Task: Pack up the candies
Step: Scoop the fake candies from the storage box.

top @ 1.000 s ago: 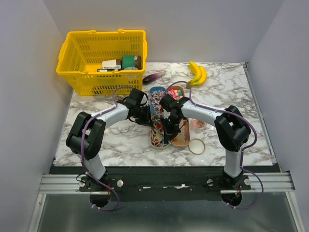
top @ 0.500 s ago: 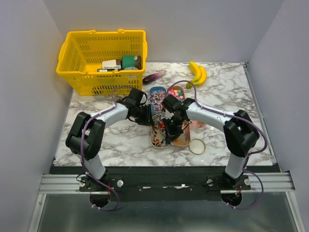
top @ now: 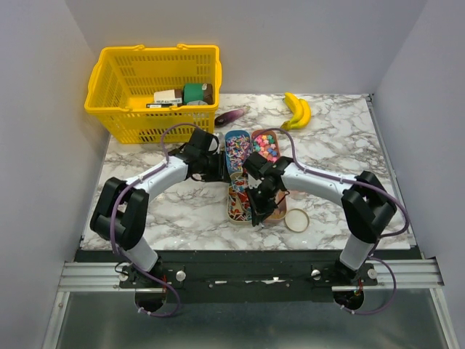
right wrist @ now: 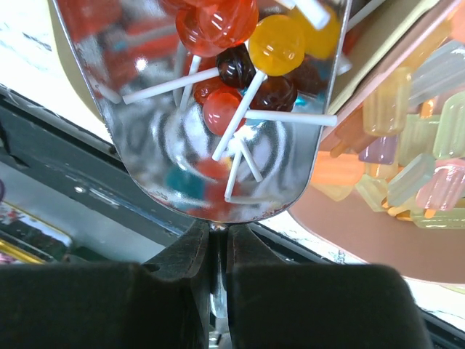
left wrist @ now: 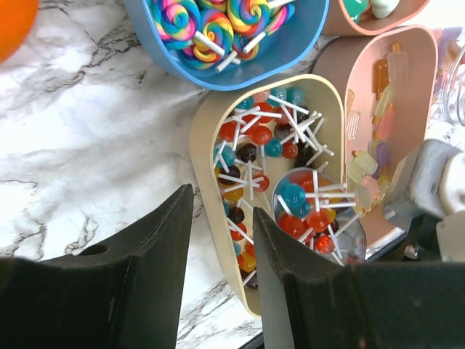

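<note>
scoop (right wrist: 218,167): polished metal, mirror-bright | lollipops (right wrist: 280,43): glossy, translucent | sticks (right wrist: 298,115): matt white | jellies (right wrist: 421,174): frosted, translucent | cream tray (left wrist: 200,145): smooth satin plastic | blue tray (left wrist: 290,45): glossy plastic | pink tray (left wrist: 425,73): smooth plastic | table (left wrist: 87,145): polished marble-look | basket (top: 131,123): yellow plastic

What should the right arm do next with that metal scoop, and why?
Probably lift the shiny metal scoop level out of the cream oval tray: the right gripper is shut on its handle, and round lollipops already lie in it.
</note>
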`<state>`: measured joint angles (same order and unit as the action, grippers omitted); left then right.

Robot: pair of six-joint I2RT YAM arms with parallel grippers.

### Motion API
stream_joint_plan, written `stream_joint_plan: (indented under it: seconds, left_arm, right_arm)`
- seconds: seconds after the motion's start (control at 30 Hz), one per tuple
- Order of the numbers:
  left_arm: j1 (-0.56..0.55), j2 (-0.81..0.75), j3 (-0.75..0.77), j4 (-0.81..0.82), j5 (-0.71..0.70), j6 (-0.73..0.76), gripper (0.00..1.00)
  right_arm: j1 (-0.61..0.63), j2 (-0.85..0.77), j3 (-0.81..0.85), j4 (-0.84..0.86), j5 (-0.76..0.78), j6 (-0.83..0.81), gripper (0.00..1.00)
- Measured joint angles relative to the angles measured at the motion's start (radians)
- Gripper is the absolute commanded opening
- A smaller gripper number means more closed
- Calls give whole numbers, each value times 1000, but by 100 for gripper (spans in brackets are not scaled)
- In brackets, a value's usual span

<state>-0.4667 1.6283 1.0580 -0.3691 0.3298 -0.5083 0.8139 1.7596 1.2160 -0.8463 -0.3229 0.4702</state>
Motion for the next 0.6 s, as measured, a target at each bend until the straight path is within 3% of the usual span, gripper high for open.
stream_joint_plan:
  seconds: [0.6]
  left_arm:
    - [21, -116, -51, 32, -122, 10, 49]
  right_arm:
    - [69, -154, -101, 43, 166, -46, 1]
